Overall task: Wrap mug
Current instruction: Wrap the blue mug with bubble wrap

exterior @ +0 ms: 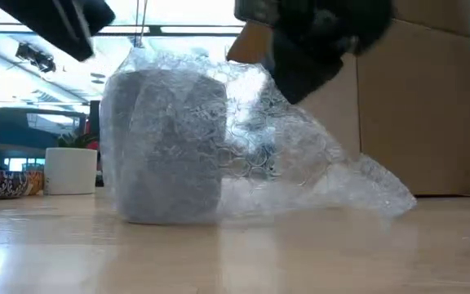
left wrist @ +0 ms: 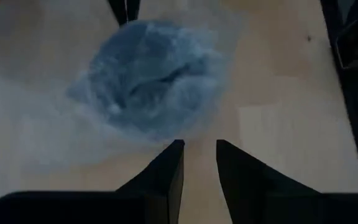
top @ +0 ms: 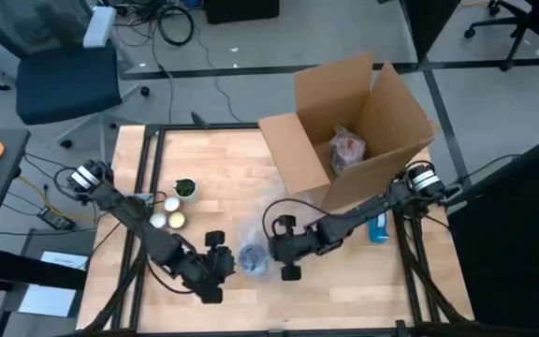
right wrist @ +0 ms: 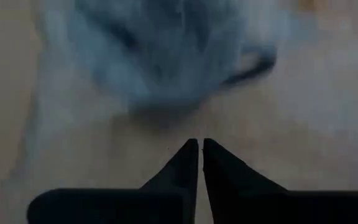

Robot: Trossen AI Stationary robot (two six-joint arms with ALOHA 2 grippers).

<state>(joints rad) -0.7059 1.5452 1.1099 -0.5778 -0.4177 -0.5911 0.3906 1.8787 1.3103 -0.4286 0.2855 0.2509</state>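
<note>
The mug (top: 253, 256) stands upright on the table near its front edge, loosely covered in clear bubble wrap (exterior: 300, 163). The wrap trails off along the tabletop toward the right. The mug shows as a grey cylinder (exterior: 166, 147) in the low view. My left gripper (left wrist: 197, 152) is open just left of the mug, its fingers pointing at the wrap's edge (left wrist: 148, 81). My right gripper (right wrist: 201, 149) is shut just right of the mug (right wrist: 166, 50), with its tips over the trailing wrap.
An open cardboard box (top: 354, 131) stands at the far right with a wrapped item (top: 347, 150) inside. A small potted plant (top: 185, 188) and three pale round objects (top: 171, 212) sit to the left. A blue object (top: 378, 227) lies by the box.
</note>
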